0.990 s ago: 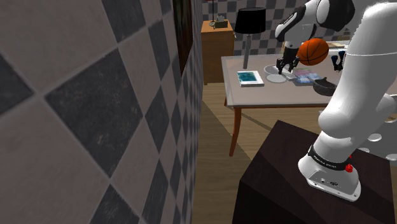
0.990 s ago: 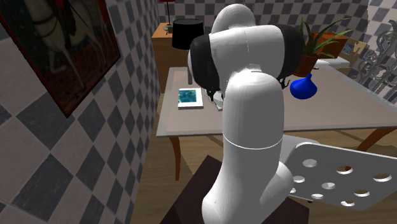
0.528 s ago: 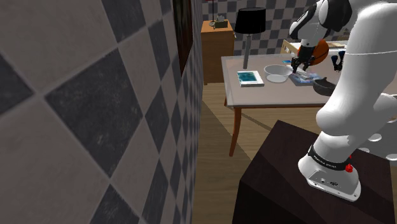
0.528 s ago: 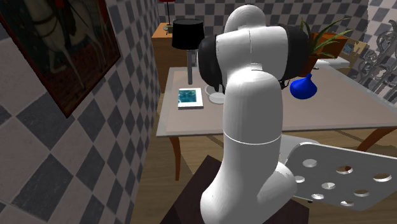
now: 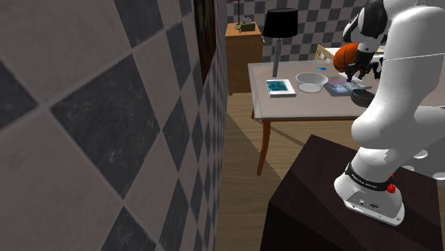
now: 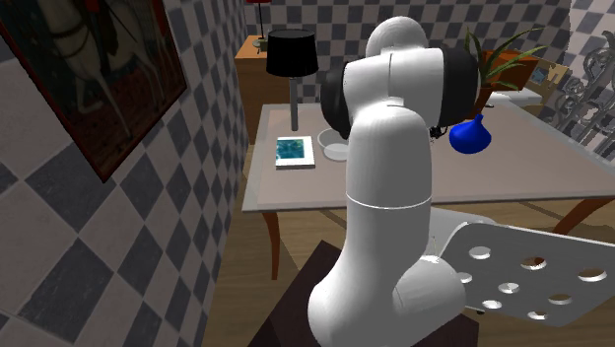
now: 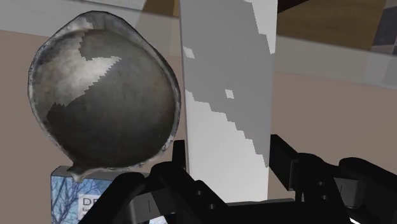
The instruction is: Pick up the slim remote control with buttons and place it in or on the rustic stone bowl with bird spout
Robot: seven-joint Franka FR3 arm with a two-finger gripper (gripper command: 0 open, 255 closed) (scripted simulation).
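1. Remote (image 7: 229, 95) first: it's a long, flat, slim slab drawn in plain white and grey with blocky patches, and I can't make out any buttons on it.
2. It sits clamped between the black jaws, so they're closed on it and it sticks straight out from them.
3. Stone bowl (image 7: 105, 95) is right beside the remote in the wrist view. It's round and a bit lumpy, with mottled grey, a rough pale rim and a little pointed spout on one side.
4. The spout end points at a small printed box (image 7: 70, 194) with a bluish picture on it.
5. The bowl rests on a smooth beige tabletop (image 5: 307, 103).
6. The arm (image 5: 399, 85) is glossy white. It rises from the dark stand (image 5: 314, 200) at the shoulder view's lower right, then folds over toward the far end of the tabletop.
7. The hand hangs pointing down above the tabletop, next to an orange basketball (image 5: 346, 55).
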